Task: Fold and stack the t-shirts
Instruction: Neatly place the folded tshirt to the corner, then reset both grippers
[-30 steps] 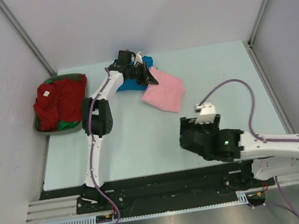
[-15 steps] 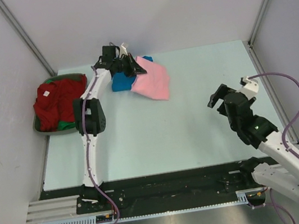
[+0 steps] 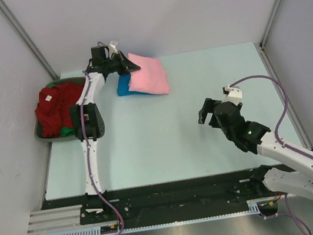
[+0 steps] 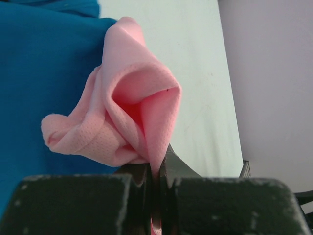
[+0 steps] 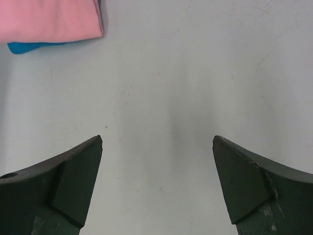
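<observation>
A folded pink t-shirt point(image 3: 148, 73) lies over a folded blue t-shirt point(image 3: 122, 87) at the back of the table. My left gripper point(image 3: 126, 67) is shut on the pink shirt's left edge; in the left wrist view the pink cloth point(image 4: 128, 122) bunches out from between the closed jaws, with the blue shirt point(image 4: 44, 73) under it. My right gripper point(image 3: 206, 112) hovers open over bare table at the right, holding nothing. In the right wrist view the pink shirt point(image 5: 49, 19) and a blue sliver point(image 5: 34, 47) show at the top left.
A dark green bin point(image 3: 82, 80) at the left edge holds a heap of red and green shirts point(image 3: 57, 109). Grey walls close in the table on three sides.
My left gripper has dragged the pink shirt leftward and back, from beside the blue shirt to over it. The right arm has moved a little toward the back of the table.
</observation>
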Controlling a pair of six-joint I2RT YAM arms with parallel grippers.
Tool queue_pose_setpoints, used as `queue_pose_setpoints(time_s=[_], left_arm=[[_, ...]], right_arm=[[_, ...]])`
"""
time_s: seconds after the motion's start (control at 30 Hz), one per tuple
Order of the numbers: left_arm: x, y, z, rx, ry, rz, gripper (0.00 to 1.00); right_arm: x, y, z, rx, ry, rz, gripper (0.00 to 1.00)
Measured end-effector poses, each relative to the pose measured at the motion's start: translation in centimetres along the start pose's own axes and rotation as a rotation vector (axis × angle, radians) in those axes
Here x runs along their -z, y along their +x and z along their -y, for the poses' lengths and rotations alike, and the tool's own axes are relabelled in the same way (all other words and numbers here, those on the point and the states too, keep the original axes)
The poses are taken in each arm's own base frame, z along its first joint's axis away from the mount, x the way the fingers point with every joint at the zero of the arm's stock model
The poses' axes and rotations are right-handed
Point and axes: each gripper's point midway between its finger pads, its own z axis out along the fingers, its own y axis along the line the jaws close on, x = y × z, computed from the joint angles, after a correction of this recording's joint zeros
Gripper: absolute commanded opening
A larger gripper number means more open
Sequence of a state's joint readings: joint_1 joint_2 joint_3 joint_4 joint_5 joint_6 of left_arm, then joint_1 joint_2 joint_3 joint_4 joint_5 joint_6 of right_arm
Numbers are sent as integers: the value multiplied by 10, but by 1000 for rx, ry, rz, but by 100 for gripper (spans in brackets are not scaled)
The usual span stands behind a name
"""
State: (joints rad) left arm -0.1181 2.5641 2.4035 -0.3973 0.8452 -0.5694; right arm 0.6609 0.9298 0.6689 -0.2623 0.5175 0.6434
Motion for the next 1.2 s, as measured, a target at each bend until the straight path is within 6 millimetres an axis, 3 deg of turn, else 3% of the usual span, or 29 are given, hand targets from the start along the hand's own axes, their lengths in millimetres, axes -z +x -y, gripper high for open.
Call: queue_pose_setpoints(time_s=[0.23,0.47,0.5,0.6,0.63,1.0,1.1,1.2], left_arm=[[8,1,-51,67,-43,4,0],[26,-9,-74,96,-54,28,8],[29,-11,-76,96,-51,33,14],[39,-19,-83,97,-49,56,61],[43,-22,-86,100,-48,64,99],[53,-29,-111,131,-117,106,100],[58,-18,-134,181,-266,112,100],[77,4,-156,249,-472,105,100]], right_arm=[[-4,7,-14,28,-33,-6,100],[-10,11,-18,37,-36,-9,100],[-11,13,-18,40,-35,-12,100],[-14,16,-20,45,-35,-17,100],[-15,16,-20,46,-36,-19,100],[-21,28,-24,71,-39,-43,100],[-26,31,-17,86,8,-59,100],[-33,35,-7,100,78,-74,100]])
